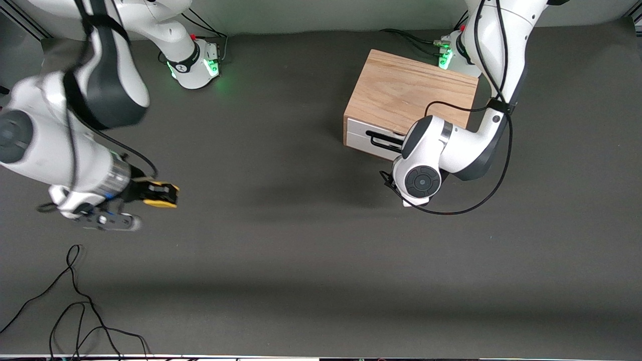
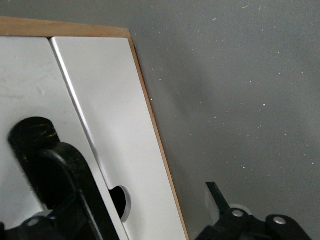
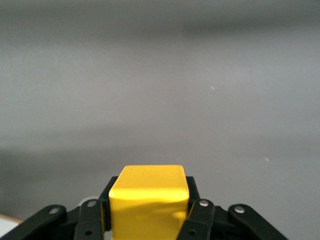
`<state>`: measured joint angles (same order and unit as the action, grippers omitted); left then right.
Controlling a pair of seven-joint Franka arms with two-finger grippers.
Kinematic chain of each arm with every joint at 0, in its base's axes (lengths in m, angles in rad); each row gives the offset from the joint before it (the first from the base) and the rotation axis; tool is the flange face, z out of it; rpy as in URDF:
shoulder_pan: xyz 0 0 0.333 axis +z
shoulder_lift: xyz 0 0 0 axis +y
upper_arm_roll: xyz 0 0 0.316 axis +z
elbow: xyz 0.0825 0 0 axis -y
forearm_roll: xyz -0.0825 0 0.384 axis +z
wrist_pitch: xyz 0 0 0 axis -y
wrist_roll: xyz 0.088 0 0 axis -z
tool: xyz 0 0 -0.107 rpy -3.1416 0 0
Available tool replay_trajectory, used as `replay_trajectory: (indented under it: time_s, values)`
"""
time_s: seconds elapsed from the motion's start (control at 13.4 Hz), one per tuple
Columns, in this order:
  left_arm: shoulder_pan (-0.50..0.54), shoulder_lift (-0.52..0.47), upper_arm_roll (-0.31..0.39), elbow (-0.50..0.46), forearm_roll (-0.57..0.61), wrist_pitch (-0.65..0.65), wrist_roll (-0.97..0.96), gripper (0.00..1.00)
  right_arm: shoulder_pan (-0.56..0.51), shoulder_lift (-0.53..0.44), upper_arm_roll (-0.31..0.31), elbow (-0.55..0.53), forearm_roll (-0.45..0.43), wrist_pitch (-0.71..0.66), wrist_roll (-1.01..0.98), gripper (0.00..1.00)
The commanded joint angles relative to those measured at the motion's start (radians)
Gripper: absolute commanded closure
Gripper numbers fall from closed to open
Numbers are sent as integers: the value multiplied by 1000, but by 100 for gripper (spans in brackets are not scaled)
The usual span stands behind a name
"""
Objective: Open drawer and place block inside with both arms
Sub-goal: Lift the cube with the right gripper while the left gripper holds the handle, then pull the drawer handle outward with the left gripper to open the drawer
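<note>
Two Franka arms at a dark grey table (image 1: 311, 260), both busy. Right tool (image 1: 168, 194) up over bare table at the right arm's end, clamped narrow on the yellow block (image 3: 148, 200). Block gripped on two facing sides, top face showing between the black fingers.

Left tool (image 2: 122, 210) down at the front of the light oak box (image 1: 409, 90), hidden under the wrist in the front view. Spread wide in the left wrist view, with one finger (image 2: 216, 196) out past the box's edge, over grey table and touching nothing. Black bar handle (image 2: 60, 170) close in front of that camera, on the white drawer (image 1: 363, 139); cannot tell whether touched.

Drawer shut, face level with the box's front edge. Two white panels on that front, parted by a thin seam, with a dark rounded cut-out at the seam. Box toward the left arm's end of the table, close to that arm's base and well apart from the block.

Loose black cable (image 1: 75, 306) on the table at the edge nearest the front camera, at the right arm's end.
</note>
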<state>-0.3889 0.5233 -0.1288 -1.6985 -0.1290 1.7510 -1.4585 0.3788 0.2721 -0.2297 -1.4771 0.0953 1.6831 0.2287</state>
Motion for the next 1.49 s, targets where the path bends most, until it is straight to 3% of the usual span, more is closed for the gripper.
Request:
replay_trajectory:
  time_s: [0.0,0.15,0.3,0.52,0.9,1.42]
  values:
    - [-16,24,11,14,12,104,-32,0,6,-83,-72,-15,-22,-86,-77,67]
    - [-10,18,15,36,12,104,-31,0,6,-112,-138,-15,-23,-132,-168,67]
    - [-10,18,17,55,23,107,-31,0,8,-145,-160,-23,-26,-167,-187,67]
    - [-7,18,17,83,49,148,-20,0,12,-182,-158,-48,-69,-169,-187,67]
    - [-16,26,17,82,64,298,-13,0,12,-179,-158,-63,-69,-158,-183,67]
    - [-11,14,15,106,121,399,-11,0,19,-172,-152,-80,-69,-145,-173,67]
